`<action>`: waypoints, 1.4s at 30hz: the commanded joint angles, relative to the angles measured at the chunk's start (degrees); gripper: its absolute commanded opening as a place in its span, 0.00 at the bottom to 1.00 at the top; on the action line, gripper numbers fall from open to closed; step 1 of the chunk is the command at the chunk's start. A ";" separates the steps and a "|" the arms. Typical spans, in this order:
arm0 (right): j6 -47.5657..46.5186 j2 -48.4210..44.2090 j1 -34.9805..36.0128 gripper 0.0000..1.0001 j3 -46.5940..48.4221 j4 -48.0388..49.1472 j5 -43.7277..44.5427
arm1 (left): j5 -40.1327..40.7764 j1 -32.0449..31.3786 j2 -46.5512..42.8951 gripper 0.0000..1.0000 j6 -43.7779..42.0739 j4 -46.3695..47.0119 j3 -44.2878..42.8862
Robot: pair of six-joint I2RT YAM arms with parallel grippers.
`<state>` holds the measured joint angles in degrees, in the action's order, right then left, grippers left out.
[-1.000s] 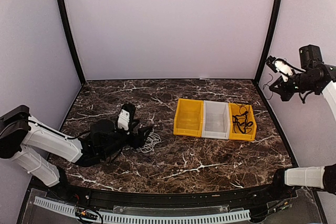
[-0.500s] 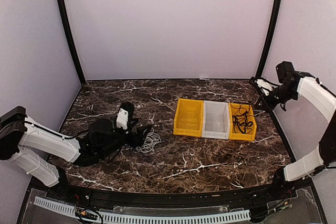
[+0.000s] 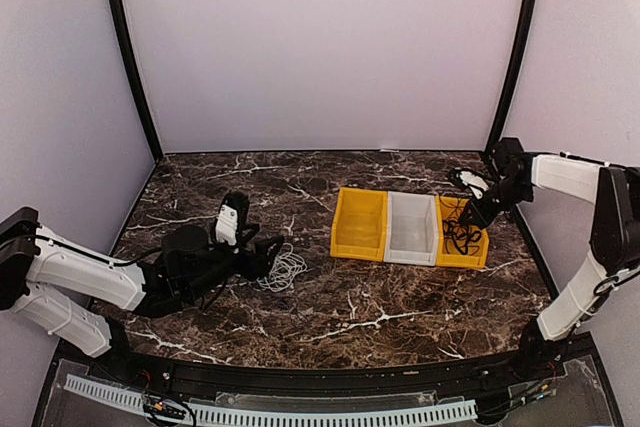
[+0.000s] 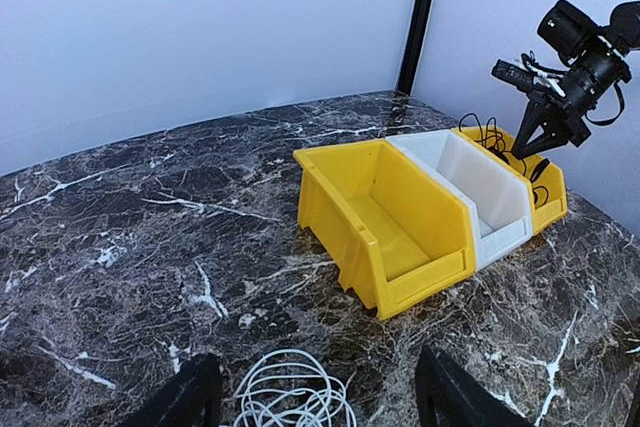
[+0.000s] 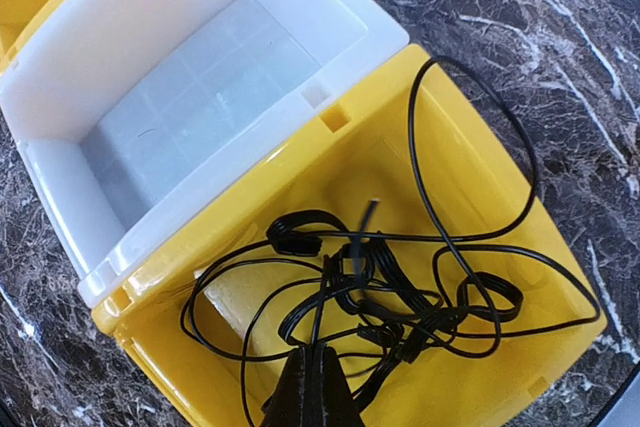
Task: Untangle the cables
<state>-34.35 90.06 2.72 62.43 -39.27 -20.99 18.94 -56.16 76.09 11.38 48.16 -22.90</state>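
Observation:
A white cable [image 3: 288, 269] lies coiled on the marble table, left of the bins. My left gripper [image 3: 272, 250] is open and low beside it. In the left wrist view the coil [image 4: 295, 402] lies between my spread fingers [image 4: 195, 397]. A black cable [image 3: 460, 232] lies tangled in the right yellow bin [image 3: 480, 247]. My right gripper [image 3: 478, 213] hangs over that bin. In the right wrist view it [image 5: 322, 352] is shut, with a strand of the black cable [image 5: 400, 287] pinched at its tip.
Three bins stand side by side at the middle right: a yellow one [image 3: 345, 237], a white one [image 3: 412, 252] and the right yellow one. The first two hold no cable. Dark posts stand at the back corners, and walls close the sides.
My right arm has swung down from high at the right wall to just over the right yellow bin. My left gripper has shifted slightly back from the white coil.

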 commanded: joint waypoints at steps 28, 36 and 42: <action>3.48 -8.99 3.19 0.45 6.17 -6.67 3.57 | 12.80 0.38 -1.30 0.85 15.36 -34.04 -13.21; 6.06 1.06 13.48 0.45 16.40 -2.49 -4.18 | 0.19 9.48 -1.49 0.87 22.51 -44.49 -16.65; 5.80 9.79 25.70 0.43 23.30 0.65 -8.69 | -6.27 12.37 -0.65 0.86 19.15 -47.58 -17.18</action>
<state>-28.95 95.83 21.74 81.38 -41.45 -24.43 19.07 -45.04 75.83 31.31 5.32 -38.50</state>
